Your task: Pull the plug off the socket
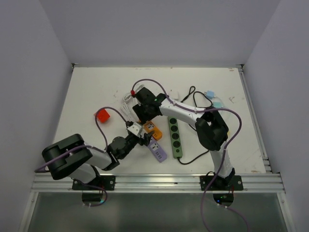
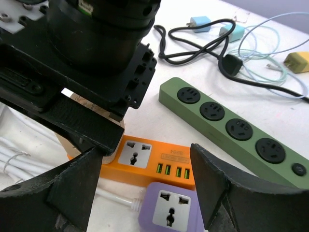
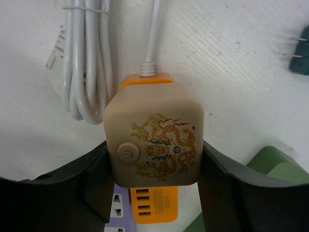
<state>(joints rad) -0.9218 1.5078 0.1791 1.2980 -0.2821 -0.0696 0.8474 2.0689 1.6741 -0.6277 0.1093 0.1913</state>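
A beige cube plug (image 3: pixel 154 140) with a gold dragon print and a round power button sits in the orange socket strip (image 3: pixel 153 205). My right gripper (image 3: pixel 154 147) is shut on it, one finger pressed to each side. In the top view the plug (image 1: pixel 135 129) lies mid-table with the right gripper (image 1: pixel 141 120) over it. My left gripper (image 2: pixel 147 162) is open and is held level well above the table, over the near end of the strips, with its fingers (image 2: pixel 72 193) short of the free socket. In the top view the left gripper (image 1: pixel 143 138) is just in front of the plug.
A purple socket strip (image 2: pixel 171 212) lies against the orange one. A green power strip (image 2: pixel 231 125) lies to the right. A coiled white cable (image 3: pixel 87 72) lies beyond the plug. A black cable (image 2: pixel 212 43), blue chargers (image 2: pixel 200 23) and a red cube (image 1: pixel 102 115) lie around.
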